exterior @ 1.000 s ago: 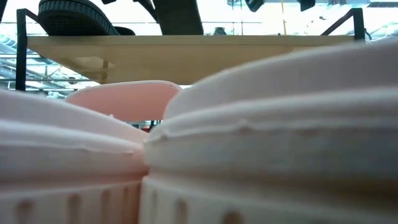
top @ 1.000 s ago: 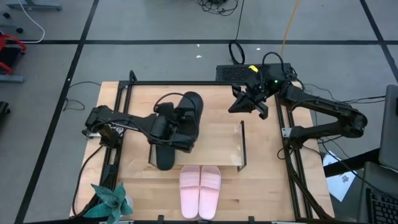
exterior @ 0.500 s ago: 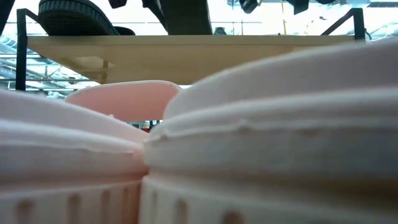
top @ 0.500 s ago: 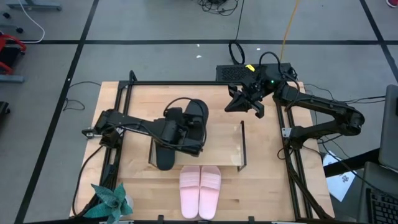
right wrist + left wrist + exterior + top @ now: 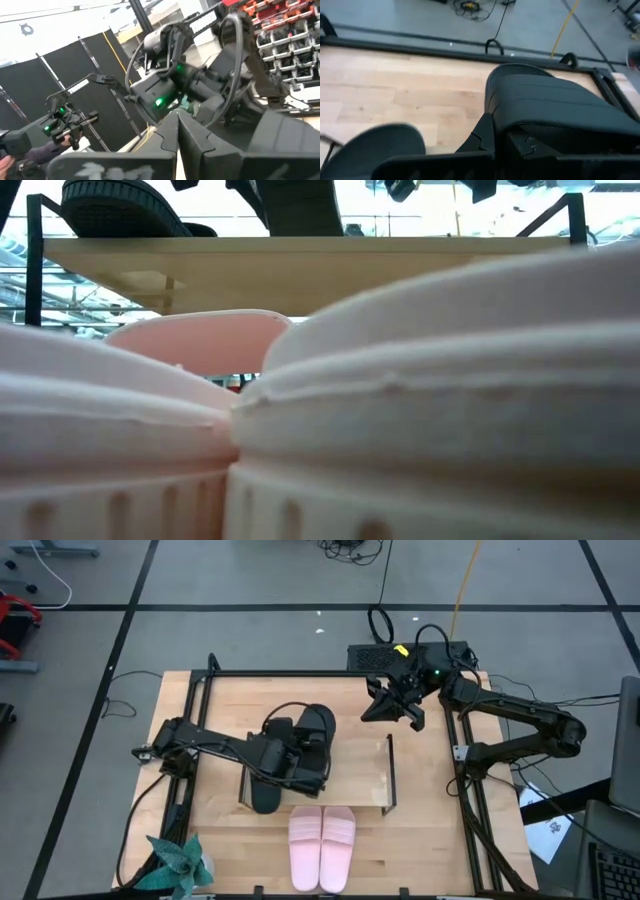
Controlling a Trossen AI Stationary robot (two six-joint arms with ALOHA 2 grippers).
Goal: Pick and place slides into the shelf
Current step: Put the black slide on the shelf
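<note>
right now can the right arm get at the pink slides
Probably yes. The right pincer is shut on nothing at the table's far right, and the pink slides lie uncovered at the near edge; only the shelf stands between, and the arm could pass over it.

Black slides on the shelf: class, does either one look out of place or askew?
Yes. One black slide lies flat on the shelf, its end poking past the edge nearest the pink slides. The other black slide, clamped in the left gripper, sits angled, not parallel to the first.
</note>
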